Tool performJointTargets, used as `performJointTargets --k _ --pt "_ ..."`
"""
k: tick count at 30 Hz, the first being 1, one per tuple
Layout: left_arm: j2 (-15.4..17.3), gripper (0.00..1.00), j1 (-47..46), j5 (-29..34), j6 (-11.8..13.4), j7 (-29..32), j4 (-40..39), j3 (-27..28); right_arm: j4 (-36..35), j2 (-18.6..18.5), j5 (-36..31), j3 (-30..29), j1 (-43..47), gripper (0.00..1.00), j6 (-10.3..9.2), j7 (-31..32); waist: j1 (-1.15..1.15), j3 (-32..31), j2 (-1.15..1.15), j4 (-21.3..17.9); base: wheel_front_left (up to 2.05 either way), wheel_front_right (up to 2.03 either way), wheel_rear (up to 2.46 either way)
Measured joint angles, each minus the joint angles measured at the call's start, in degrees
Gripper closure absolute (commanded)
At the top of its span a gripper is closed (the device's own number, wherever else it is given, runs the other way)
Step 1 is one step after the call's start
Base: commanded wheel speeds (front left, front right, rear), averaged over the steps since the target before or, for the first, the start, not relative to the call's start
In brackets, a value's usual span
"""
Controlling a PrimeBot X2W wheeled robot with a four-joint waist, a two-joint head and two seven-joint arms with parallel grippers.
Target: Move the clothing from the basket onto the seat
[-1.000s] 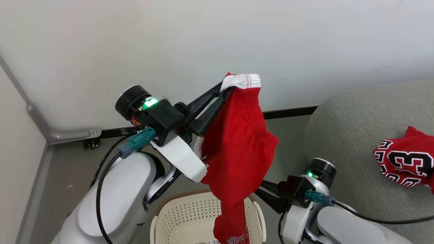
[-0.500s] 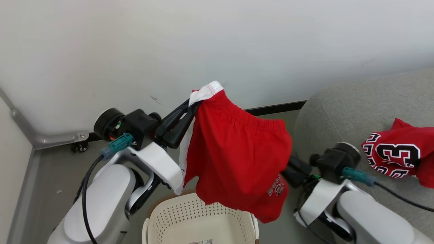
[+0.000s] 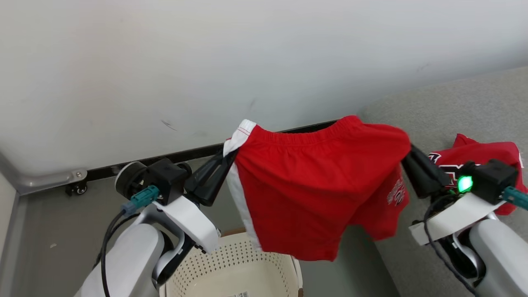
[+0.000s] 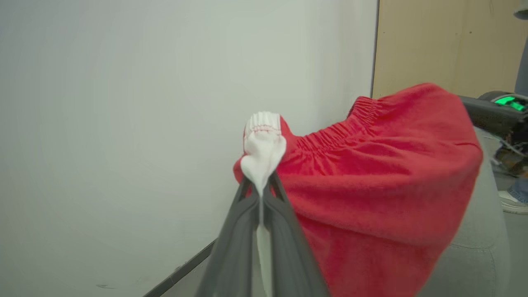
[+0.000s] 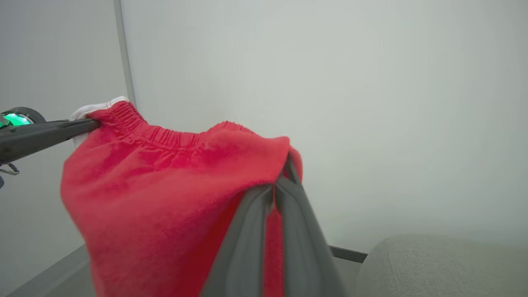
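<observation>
Shorts (image 3: 313, 189) in head view: hanging stretched between both arms, above the basket (image 3: 231, 264), right end near the sofa (image 3: 453, 107) edge. Left fingers (image 3: 210, 177) clamped on 1 waistband corner, right fingers on red fabric below the waistband. Jersey (image 3: 486, 150) lies on the sofa. Left wrist view: fingers pinched on the white stripe. Right wrist view: fingers pinched on red fabric. Step looks like carrying garment 2 across. Next move needs the left fingers to let go and the right arm over the cushion, then lowering and releasing.

Grey sofa (image 3: 453, 103) w/ red jersey (image 3: 491, 149) on it; basket (image 3: 231, 264) on floor (image 3: 41, 231).
</observation>
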Motion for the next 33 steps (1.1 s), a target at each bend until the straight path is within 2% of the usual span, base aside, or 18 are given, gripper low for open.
performJointTargets --k 1,3,4,16,33 --pt "-0.18 0.53 0.31 -0.26 -0.01 -0.07 0.00 -0.18 -0.30 0.08 0.00 -1.13 0.29 1.00 0.00 0.00 0.00 0.02 0.00 -0.23 0.00 0.00 0.00" --pt "-0.53 0.05 1.01 -0.88 -0.02 -0.49 -0.01 -0.46 -1.07 0.41 0.09 -3.16 0.94 1.00 0.00 0.00 0.00 0.07 0.00 -0.64 0.00 0.00 0.00" --pt "-0.62 0.00 1.33 -1.01 -0.04 -0.49 0.00 -0.65 -1.47 0.58 0.20 -3.96 1.20 1.00 0.00 0.00 0.00 0.09 0.00 -0.83 0.00 0.00 0.00" --pt "-0.21 0.00 4.08 -2.46 -0.51 -1.78 -0.81 -2.77 -3.36 0.87 -1.51 -11.69 3.52 1.00 0.00 0.00 0.00 0.40 0.00 -2.24 0.00 0.00 0.00" --pt "0.90 0.00 5.57 -6.43 -0.56 -2.48 -8.70 -16.23 -3.38 0.07 -3.81 -18.30 7.55 1.00 0.00 -0.07 0.00 0.60 0.00 -4.54 0.00 0.00 0.00"
